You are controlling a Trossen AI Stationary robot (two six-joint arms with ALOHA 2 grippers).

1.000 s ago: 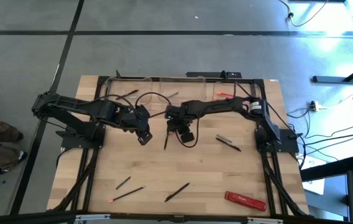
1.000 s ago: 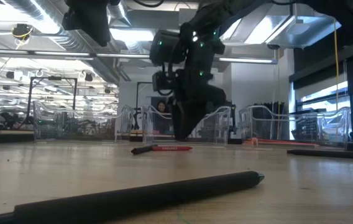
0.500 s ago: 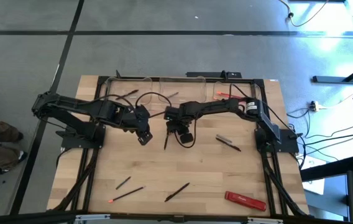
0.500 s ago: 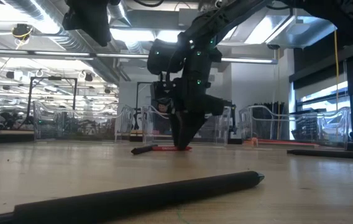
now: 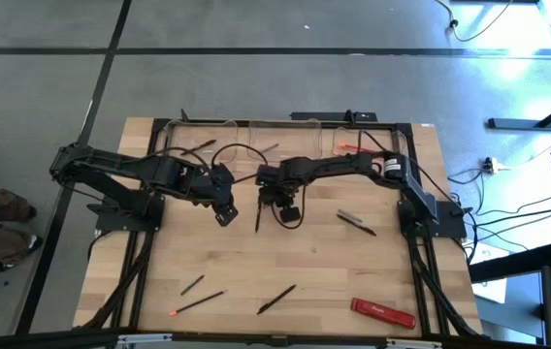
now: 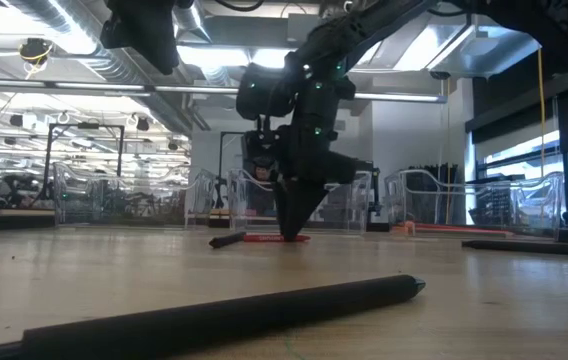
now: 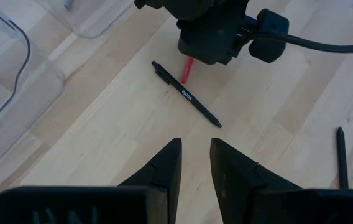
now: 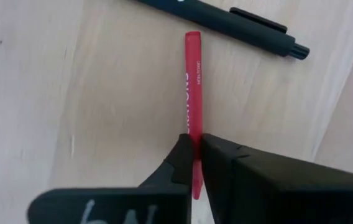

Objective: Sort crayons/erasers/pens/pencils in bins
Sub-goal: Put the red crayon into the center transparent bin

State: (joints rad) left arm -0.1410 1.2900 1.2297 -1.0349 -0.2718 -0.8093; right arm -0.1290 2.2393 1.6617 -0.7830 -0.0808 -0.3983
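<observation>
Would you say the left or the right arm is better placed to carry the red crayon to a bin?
The right arm, most likely: the right gripper is already shut on the red crayon beside a black pen. The left gripper hovers apart from it, empty.

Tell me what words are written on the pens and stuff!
Red crayon: white lettering, too blurred to read.
Black pen: small white print, too small to read.
Right gripper body: white marks, perhaps "bN", cut off and unsure.
Red bar: marking too small to read.
</observation>
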